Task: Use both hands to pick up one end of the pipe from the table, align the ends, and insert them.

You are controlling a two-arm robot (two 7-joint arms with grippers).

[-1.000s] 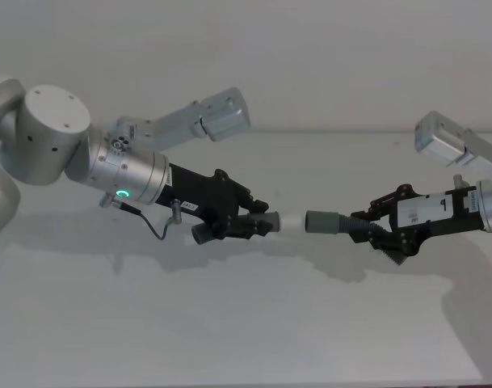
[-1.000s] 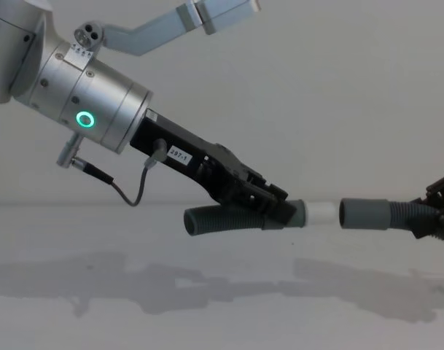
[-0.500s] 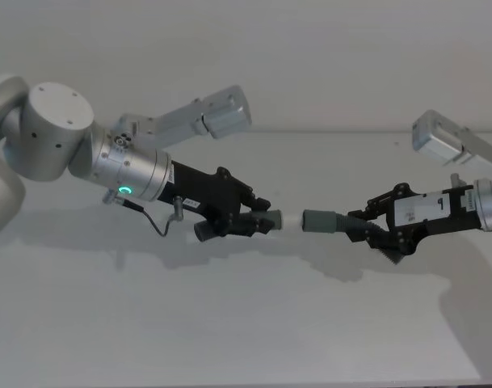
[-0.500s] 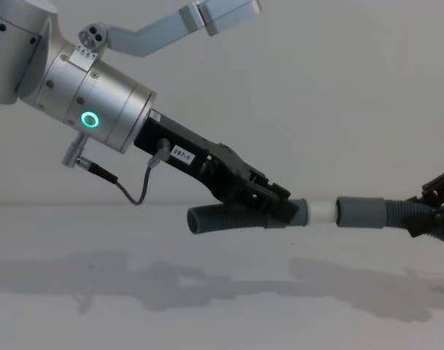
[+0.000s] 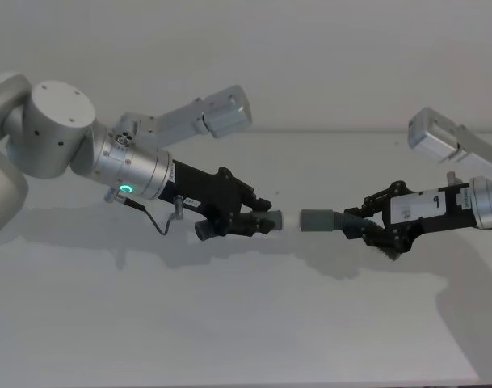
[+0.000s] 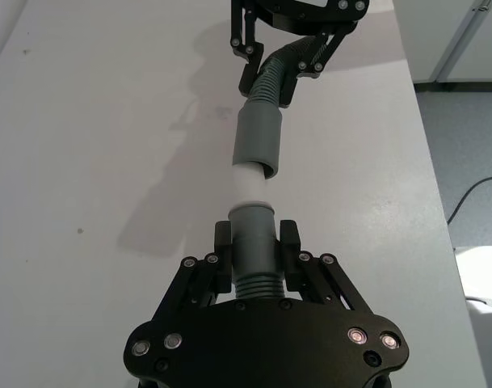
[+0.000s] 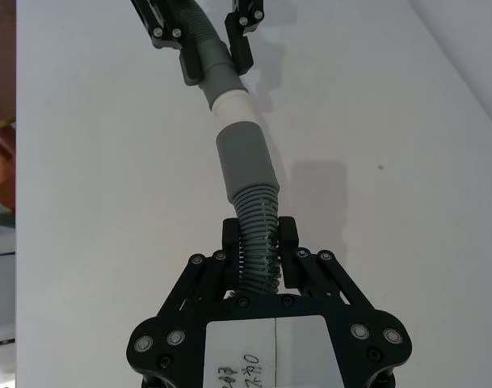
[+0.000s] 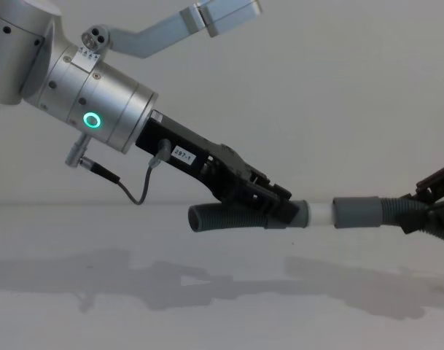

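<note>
Both pipe pieces are up off the table (image 5: pixel 246 323), lying roughly end to end along a left-right line. The left gripper (image 5: pixel 250 220) reaches in from the left, angled down, and pinches the left pipe piece (image 8: pixel 232 216), whose white tip (image 8: pixel 321 214) points right. The tip looks just started into the grey socket (image 8: pixel 359 211) of the right pipe piece (image 7: pixel 250 210), which points left. The right gripper (image 5: pixel 373 230) comes in from the right, clamped on its ribbed section.

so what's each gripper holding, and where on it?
Left gripper clamps the white-tipped dark grey plastic pipe piece behind its collar; right gripper clamps the grey socket piece on its ribbed section.
</note>
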